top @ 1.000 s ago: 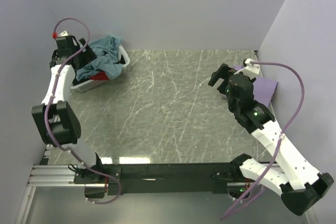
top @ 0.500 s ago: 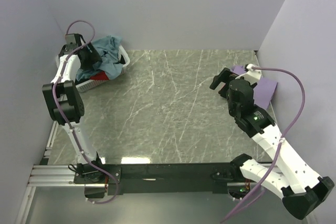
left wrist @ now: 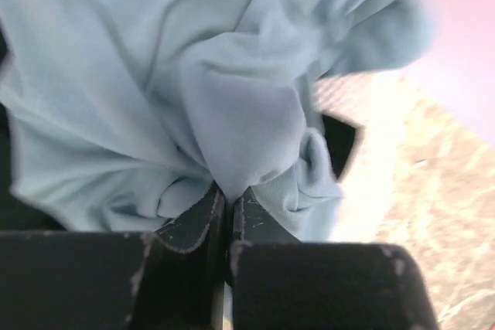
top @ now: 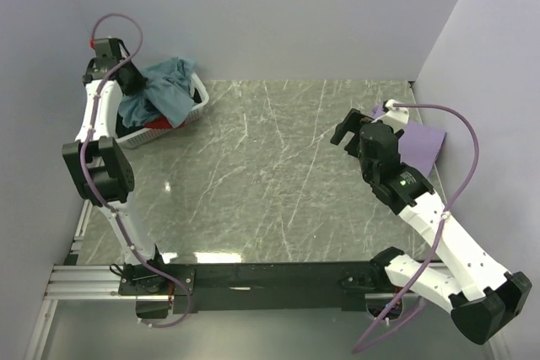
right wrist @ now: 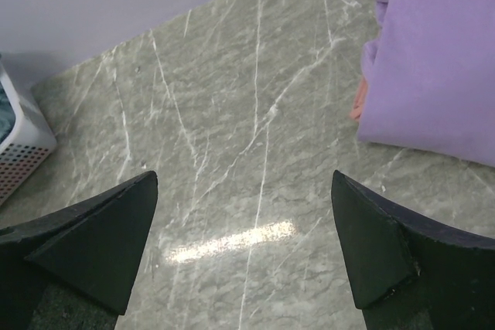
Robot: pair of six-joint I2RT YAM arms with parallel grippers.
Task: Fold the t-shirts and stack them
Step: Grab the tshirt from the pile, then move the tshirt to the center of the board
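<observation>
Teal t-shirt point(left wrist: 232, 106): bunched over the basket point(top: 199, 99) — pinched
Left gripper point(left wrist: 230, 195): jaws closed on it
Right gripper point(right wrist: 244, 179): wide open, empty

Three shirts show: one teal-blue shirt point(top: 169, 90) and one red shirt point(top: 160, 124) in the basket, and one folded purple shirt point(top: 419, 145) on the desk point(top: 270, 166). One white basket point(top: 199, 97). Two arms, the left arm point(top: 93, 120) and the right arm point(top: 426, 208), with one claw each: left claw point(left wrist: 230, 195), right claw point(right wrist: 244, 183).
</observation>
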